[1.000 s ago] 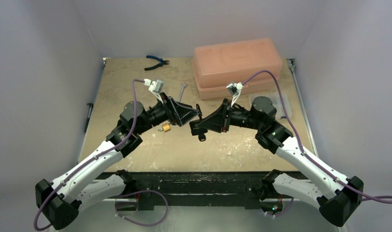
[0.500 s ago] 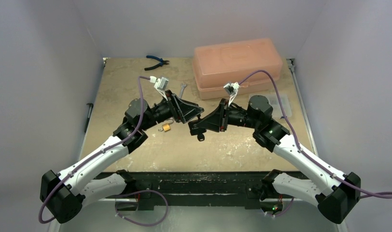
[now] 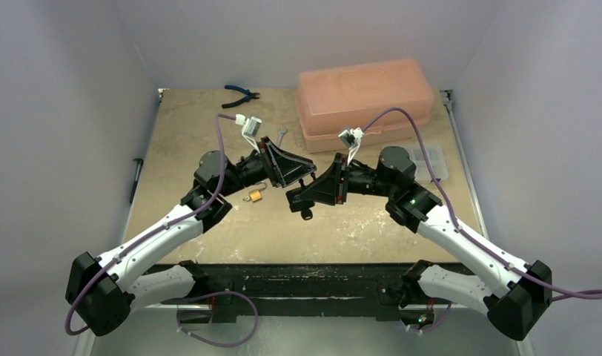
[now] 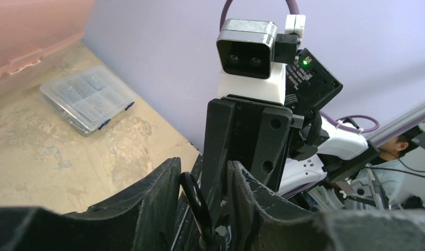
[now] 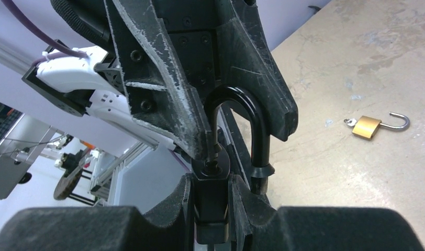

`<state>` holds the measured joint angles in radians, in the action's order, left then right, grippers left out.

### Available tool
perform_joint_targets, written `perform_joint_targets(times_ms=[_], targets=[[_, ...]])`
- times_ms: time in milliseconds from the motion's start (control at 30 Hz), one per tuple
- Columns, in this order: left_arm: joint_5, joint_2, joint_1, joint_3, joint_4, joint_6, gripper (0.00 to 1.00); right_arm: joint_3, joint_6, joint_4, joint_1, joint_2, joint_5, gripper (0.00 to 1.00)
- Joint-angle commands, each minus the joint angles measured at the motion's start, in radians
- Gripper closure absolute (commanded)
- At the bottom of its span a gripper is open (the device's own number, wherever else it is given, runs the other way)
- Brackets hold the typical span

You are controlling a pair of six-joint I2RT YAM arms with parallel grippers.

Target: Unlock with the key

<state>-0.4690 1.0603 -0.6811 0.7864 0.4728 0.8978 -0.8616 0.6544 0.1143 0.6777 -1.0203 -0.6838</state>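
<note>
A black padlock (image 5: 211, 204) sits clamped by its body in my right gripper (image 5: 211, 180), held above the table's middle. Its black shackle (image 5: 241, 107) arches upward with one leg out of the body. My left gripper (image 4: 202, 170) meets it from the other side. The shackle (image 4: 192, 193) lies against one of the left fingers (image 4: 147, 204), and a gap shows to the other. From above, the left gripper (image 3: 296, 178) and the right gripper (image 3: 294, 199) nearly touch. A black key (image 3: 306, 214) hangs under the lock.
A small brass padlock (image 3: 256, 195) lies open on the table below the left wrist. At the back stand a pink plastic box (image 3: 365, 93), blue pliers (image 3: 241, 93) and a small wrench (image 3: 280, 137). A clear parts organizer (image 3: 429, 162) lies on the right.
My left arm has moved slightly right and forward, beside the right gripper. Its jaws have narrowed around the shackle. The right gripper has shifted slightly left, still holding the lock.
</note>
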Motion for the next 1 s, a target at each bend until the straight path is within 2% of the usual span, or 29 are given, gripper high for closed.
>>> perform_joint_targets(times_ms=[0,133,267,400,600,867,967], targets=[[-0.114,-0.017,-0.006,-0.02,0.151,0.039,0.64,-0.041,-0.001,0.102,-0.009,0.005,0.029,1.0],[-0.135,-0.029,-0.005,-0.033,0.196,0.045,0.78,-0.037,0.001,0.108,-0.008,0.006,0.029,1.0],[-0.144,-0.045,-0.005,-0.047,0.225,0.045,1.0,-0.035,0.006,0.114,-0.009,0.006,0.029,1.0],[-0.142,-0.07,-0.005,-0.069,0.243,0.032,1.0,-0.034,0.009,0.116,-0.008,0.009,0.027,1.0],[-0.068,-0.102,-0.005,-0.076,0.18,-0.004,1.0,-0.03,0.014,0.107,-0.008,-0.001,0.025,1.0],[0.105,-0.124,-0.003,-0.043,-0.022,-0.108,1.0,-0.007,0.004,0.049,-0.007,0.008,0.052,0.55],[0.182,-0.12,-0.003,-0.029,-0.11,-0.141,1.0,-0.001,-0.021,-0.026,-0.008,0.019,0.11,0.45]])
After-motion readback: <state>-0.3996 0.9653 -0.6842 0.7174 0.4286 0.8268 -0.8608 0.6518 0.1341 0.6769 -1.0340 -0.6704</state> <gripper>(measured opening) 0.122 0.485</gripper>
